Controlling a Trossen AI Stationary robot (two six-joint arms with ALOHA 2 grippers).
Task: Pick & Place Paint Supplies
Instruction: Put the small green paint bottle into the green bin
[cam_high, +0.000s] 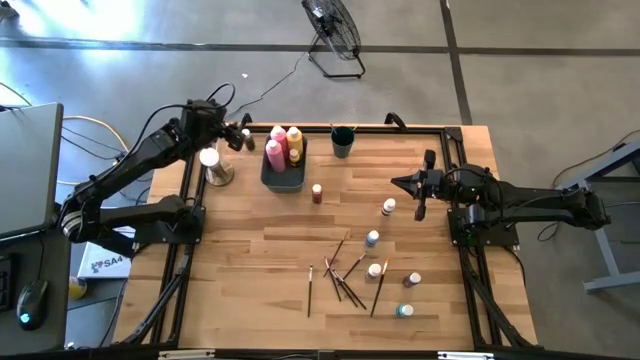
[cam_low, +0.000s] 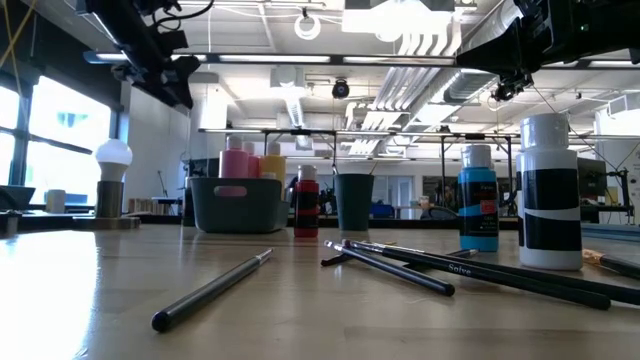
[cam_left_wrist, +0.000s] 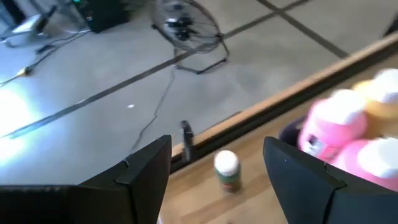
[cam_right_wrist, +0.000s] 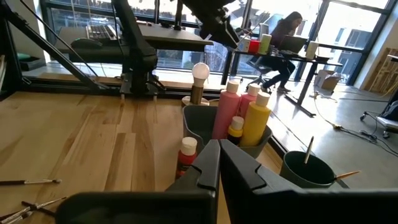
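A grey bin (cam_high: 283, 172) at the table's far left holds tall pink (cam_high: 275, 152) and yellow (cam_high: 294, 140) squeeze bottles. My left gripper (cam_high: 243, 137) hovers open just left of the bin, above the table's far edge. In its wrist view a small white-capped green bottle (cam_left_wrist: 227, 171) stands on the wood beyond the open fingers, untouched. A red bottle (cam_high: 317, 193) stands near the bin. Several small bottles (cam_high: 375, 270) and thin dark brushes (cam_high: 340, 275) are scattered over the near right. My right gripper (cam_high: 402, 183) hangs shut above the table's right half, holding nothing.
A dark cup (cam_high: 342, 142) with a brush in it stands right of the bin. A white knob on a round tan base (cam_high: 213, 168) stands at the left edge. Black rails (cam_high: 187, 210) frame the table. Bare wood lies between the bin and the brushes.
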